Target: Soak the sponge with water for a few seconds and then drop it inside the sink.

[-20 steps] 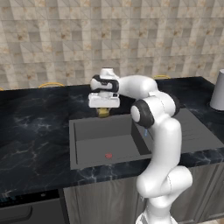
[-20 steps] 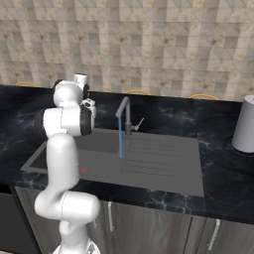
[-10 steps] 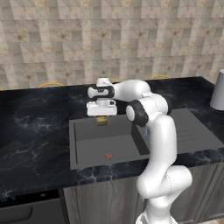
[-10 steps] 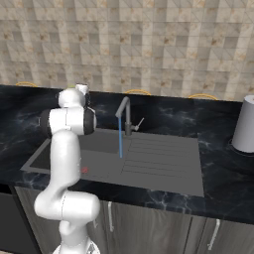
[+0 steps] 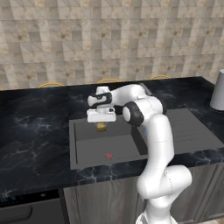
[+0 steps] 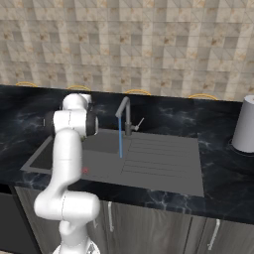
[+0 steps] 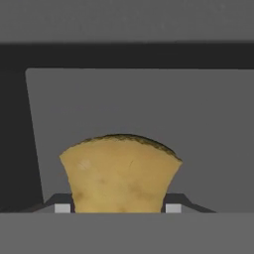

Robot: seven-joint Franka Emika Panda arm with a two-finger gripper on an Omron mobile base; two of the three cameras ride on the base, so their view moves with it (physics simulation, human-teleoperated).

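The yellow sponge (image 5: 101,127) hangs over the back left part of the dark grey sink (image 5: 87,146), with my gripper (image 5: 101,123) shut on it from above. In the hand view the sponge (image 7: 120,171) sits between my two fingertips (image 7: 62,208), above the bare basin floor (image 7: 149,109). From the right base view, a thin light-blue stream of water (image 6: 120,141) runs from the curved grey faucet (image 6: 126,111) into the sink (image 6: 163,171). The stream falls to the right of my arm; the arm hides the sponge there.
A small red spot (image 5: 108,155) lies on the basin floor near the front. A ribbed drainboard (image 6: 158,149) takes up the sink's right side. A pale grey tall paper towel roll stands on the black marbled counter (image 5: 30,131) at the far right.
My hand has come down toward the basin with the sponge still in its grip. The water keeps running and nothing else has moved.
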